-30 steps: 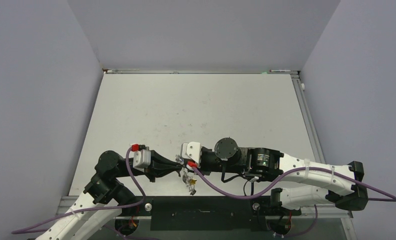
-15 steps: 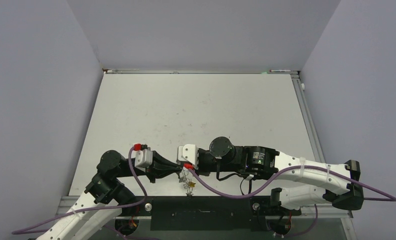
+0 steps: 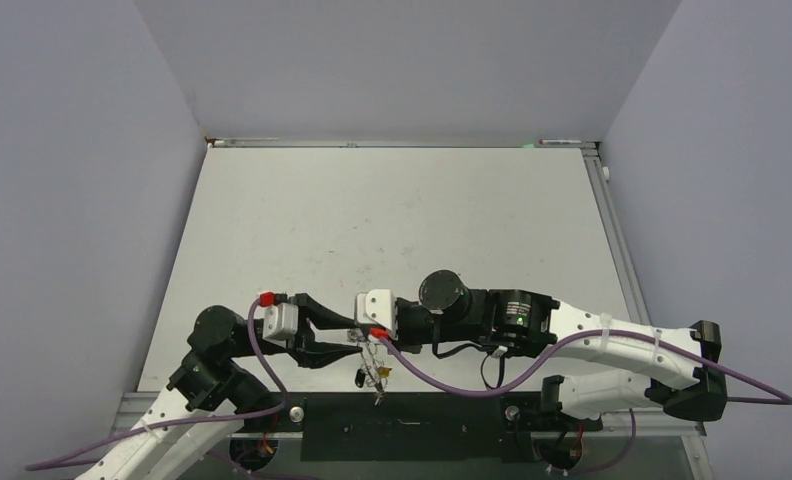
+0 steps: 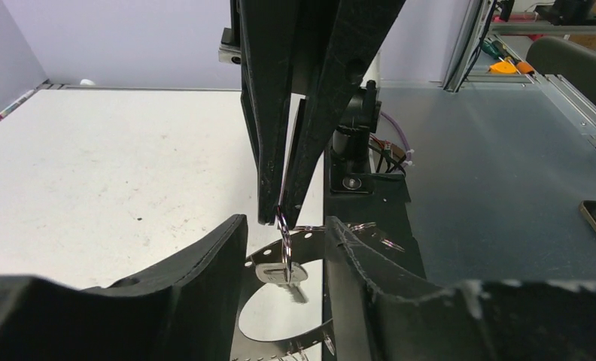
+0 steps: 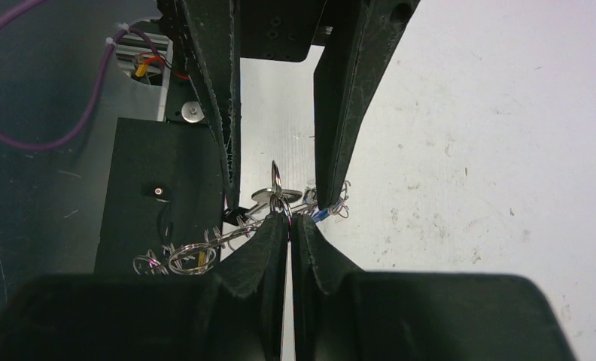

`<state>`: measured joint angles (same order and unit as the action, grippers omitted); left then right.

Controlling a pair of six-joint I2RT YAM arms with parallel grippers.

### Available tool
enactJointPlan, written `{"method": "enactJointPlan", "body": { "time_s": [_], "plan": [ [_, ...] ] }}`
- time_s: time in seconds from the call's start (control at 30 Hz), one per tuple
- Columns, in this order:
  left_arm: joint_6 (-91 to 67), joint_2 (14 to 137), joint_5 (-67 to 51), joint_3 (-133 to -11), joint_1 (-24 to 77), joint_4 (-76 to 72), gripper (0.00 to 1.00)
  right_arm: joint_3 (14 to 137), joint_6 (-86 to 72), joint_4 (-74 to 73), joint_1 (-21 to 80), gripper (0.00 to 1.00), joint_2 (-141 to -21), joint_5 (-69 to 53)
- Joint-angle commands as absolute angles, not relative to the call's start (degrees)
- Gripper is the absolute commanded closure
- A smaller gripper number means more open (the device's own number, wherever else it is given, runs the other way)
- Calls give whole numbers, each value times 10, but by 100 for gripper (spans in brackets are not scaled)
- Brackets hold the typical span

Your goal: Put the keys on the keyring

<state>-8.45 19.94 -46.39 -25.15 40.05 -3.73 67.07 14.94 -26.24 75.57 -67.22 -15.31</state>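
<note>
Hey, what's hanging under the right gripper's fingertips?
A small ring pinched by the right gripper, with a silver key dangling from it. Below it is the keyring; the left gripper's fingers leave most of it in view.

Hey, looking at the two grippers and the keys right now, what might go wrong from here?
1. The right gripper is shut on only a small ring, with the silver key dangling below. The left gripper stands open, so a slip would likely drop it.
2. The keys hang by the table's near edge; if dropped, they might land on the black base plate.
</note>
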Motion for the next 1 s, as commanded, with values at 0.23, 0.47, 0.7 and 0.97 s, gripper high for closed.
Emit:
{"method": "enactJointPlan", "body": {
  "time_s": [0.23,0.47,0.7,0.97],
  "plan": [
    [-62,169,-422,-260,402,-48,68,665,147,-198,756,95,-619,-132],
    [-64,184,-427,-263,402,-51,77,664,145,-199,757,95,-620,-144],
    [-68,186,-432,-261,402,-57,88,667,145,-204,756,95,-628,-152],
    [-69,189,-444,-259,402,-62,100,665,141,-187,756,95,-621,-140]
  ]
}}
